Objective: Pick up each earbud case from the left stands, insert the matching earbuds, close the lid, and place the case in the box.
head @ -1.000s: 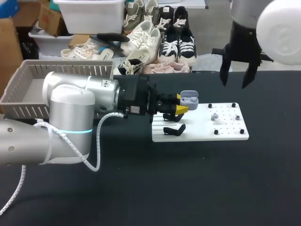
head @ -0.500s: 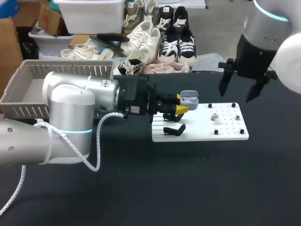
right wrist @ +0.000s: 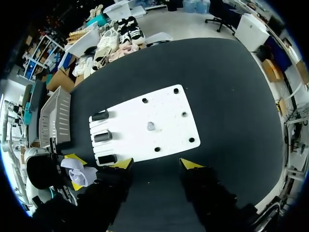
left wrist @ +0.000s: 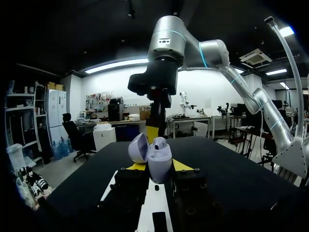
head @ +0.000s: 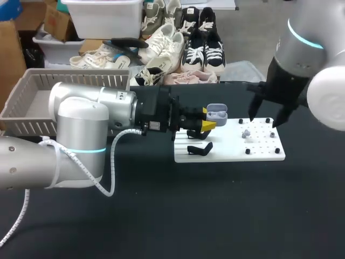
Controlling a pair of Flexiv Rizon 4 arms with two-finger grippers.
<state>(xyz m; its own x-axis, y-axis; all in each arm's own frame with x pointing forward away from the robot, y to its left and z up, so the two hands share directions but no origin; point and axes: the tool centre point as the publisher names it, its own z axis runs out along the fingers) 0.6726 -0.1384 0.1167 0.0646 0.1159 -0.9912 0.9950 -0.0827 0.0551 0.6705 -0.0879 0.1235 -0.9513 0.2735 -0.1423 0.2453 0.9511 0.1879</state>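
My left end effector [head: 207, 118] is clamped on the open-lidded earbud case [head: 216, 113] at the white board's [head: 259, 148] stand end, near the black stands [head: 199, 149]. Dark bench [head: 215, 216] stretches wide in front. My right end effector [head: 264, 114] hangs spread wide over the board's far edge, and its wrist view shows an earbud [right wrist: 150, 126] mid-board. The gray box [head: 32, 102] sits far left.

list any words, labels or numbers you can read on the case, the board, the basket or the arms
No text can be read.
The open earbud case in the left gripper: plain pale surfaces, no print.
The white board: no marks or numbers.
The grey basket: no label.
The left arm and right arm: no legible print; any that is there is too small to tell.
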